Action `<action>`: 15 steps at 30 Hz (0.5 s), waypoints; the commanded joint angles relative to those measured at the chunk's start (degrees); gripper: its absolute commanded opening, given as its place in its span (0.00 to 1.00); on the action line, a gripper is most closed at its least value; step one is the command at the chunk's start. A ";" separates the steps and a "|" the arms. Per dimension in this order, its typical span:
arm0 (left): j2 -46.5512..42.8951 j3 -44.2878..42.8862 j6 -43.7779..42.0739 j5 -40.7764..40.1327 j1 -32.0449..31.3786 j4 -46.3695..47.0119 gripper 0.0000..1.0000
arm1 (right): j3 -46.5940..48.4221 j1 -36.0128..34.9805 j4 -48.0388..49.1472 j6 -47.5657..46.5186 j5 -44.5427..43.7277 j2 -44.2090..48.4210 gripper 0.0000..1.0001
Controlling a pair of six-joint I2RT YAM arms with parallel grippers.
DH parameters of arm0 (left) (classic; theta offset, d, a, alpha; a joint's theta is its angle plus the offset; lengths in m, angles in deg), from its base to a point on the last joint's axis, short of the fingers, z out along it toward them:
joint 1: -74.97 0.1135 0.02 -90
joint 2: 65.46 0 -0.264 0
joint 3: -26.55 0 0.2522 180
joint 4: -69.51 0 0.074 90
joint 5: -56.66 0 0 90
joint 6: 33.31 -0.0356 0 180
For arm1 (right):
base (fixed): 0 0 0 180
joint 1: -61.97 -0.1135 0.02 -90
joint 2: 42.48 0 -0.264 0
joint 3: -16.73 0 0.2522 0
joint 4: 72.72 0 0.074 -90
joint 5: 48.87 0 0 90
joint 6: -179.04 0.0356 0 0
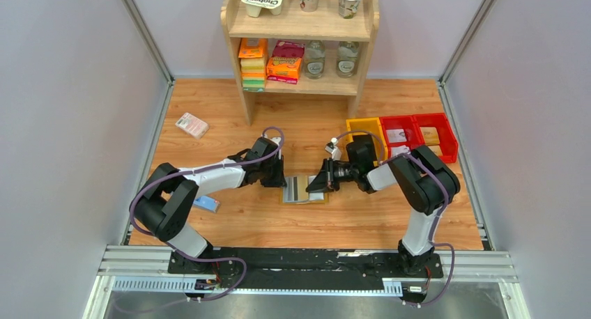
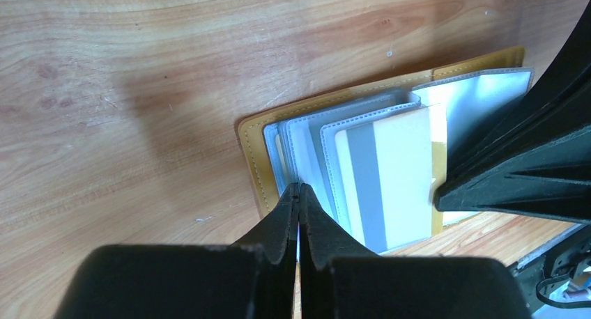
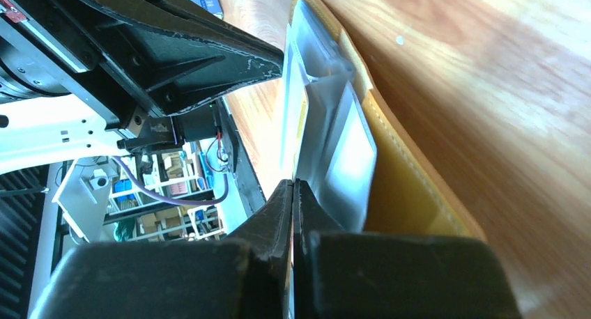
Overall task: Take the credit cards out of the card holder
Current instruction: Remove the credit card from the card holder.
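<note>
- Location: the card holder [image 1: 304,191] lies open and flat on the wooden table [image 1: 362,218]. It is about midway between the left and right edges and closer to the near edge than the far one, with a gripper at each side.
- Contents: the left wrist view shows a fan of clear sleeves [image 2: 310,141] on the tan cover. A white credit card [image 2: 394,187] with a grey stripe lies uppermost. Whether it has cleared its pocket cannot be told.
- Left gripper [image 1: 281,178]: fingers together at the holder's left-hand side, tips on the sleeve leaves. A pale sliver shows between them, so it is judged to be clamped on a sleeve and serving as the anchor.
- Right gripper [image 1: 319,184]: fingers together on a thin pale sheet seen edge-on in its own camera. In the left wrist view its tip touches the card's free edge. It is judged to be pinching the card, though a sleeve caught with it cannot be ruled out.
- Step in hand: draw the card out toward the right edge of the table.
- Procedure: pull level with the table and in line with the pocket opening. Lifting would fold the leaves and bind the card.
- Procedure: hold the left clamp firm so the holder does not slide with the pull.
- Check: if the sleeves or cover travel with the card, stop and re-grip on the card alone.
- Risk: the pinch sits on a narrow margin and may slip.
</note>
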 commanded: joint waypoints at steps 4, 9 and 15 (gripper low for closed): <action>2.05 3.27 -2.04 -3.42 -0.40 -4.78 0.00 | -0.37 1.32 -10.49 -7.94 -4.03 6.65 0.00; 1.70 3.27 -2.30 -3.50 -0.49 -4.34 0.00 | -1.42 1.93 -10.50 -7.08 -5.70 6.57 0.00; -4.26 3.62 -2.04 -3.15 -0.49 -2.42 0.12 | -1.95 2.02 -9.35 -6.45 -5.70 5.95 0.00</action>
